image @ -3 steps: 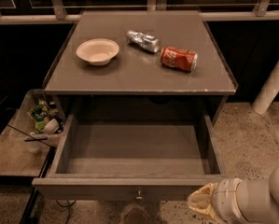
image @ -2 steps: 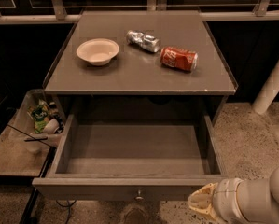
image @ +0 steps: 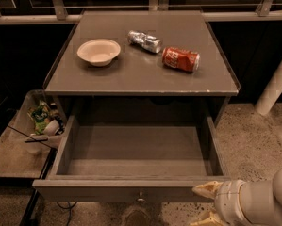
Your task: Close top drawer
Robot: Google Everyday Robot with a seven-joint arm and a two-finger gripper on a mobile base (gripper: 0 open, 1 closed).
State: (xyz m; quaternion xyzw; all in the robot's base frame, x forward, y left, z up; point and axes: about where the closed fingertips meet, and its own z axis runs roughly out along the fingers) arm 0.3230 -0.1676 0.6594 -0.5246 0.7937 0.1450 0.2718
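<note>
The top drawer [image: 131, 189] of the grey-brown cabinet stands pulled far out and is empty inside. Its flat front faces me at the bottom of the view, with a small metal knob [image: 140, 197] at its middle. My gripper [image: 207, 205] is at the bottom right, just right of the drawer front's right end and close to it. Its pale fingertips [image: 207, 190] point left toward the drawer front. The lower drawers are hidden below the open one.
On the cabinet top [image: 107, 79] lie a white bowl [image: 98, 52], a crushed silver can [image: 145, 41] and a red soda can [image: 180, 59] on its side. A low tray [image: 18, 157] with clutter sits at the left. A white post [image: 275, 86] stands at the right.
</note>
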